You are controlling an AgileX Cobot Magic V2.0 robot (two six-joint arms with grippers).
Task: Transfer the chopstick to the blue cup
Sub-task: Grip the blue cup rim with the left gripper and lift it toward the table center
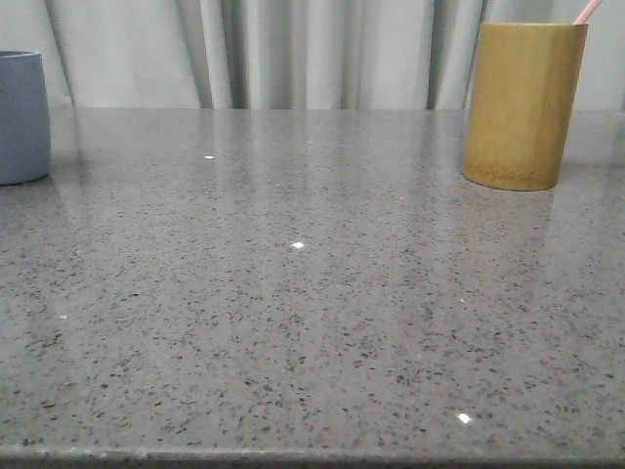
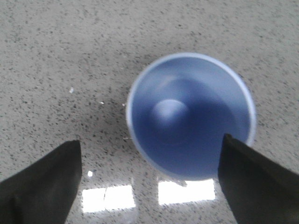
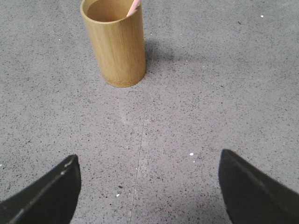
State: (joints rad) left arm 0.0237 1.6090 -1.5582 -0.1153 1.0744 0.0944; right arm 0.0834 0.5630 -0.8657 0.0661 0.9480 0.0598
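Note:
The blue cup (image 1: 21, 117) stands at the far left of the grey table; the left wrist view looks straight down into its empty inside (image 2: 190, 114). My left gripper (image 2: 149, 149) is open above it, with nothing between its jaws. A pale pink chopstick tip (image 1: 588, 11) sticks out of the yellow-brown bamboo cylinder (image 1: 522, 106) at the far right. The right wrist view shows the same chopstick (image 3: 133, 7) in the cylinder (image 3: 116, 44). My right gripper (image 3: 149, 158) is open and empty, some way short of the cylinder. Neither gripper shows in the front view.
The speckled grey table (image 1: 312, 293) runs to a front edge at the bottom of the front view. A pale curtain (image 1: 273, 49) hangs behind the table. A thin seam (image 3: 139, 154) crosses the tabletop in the right wrist view.

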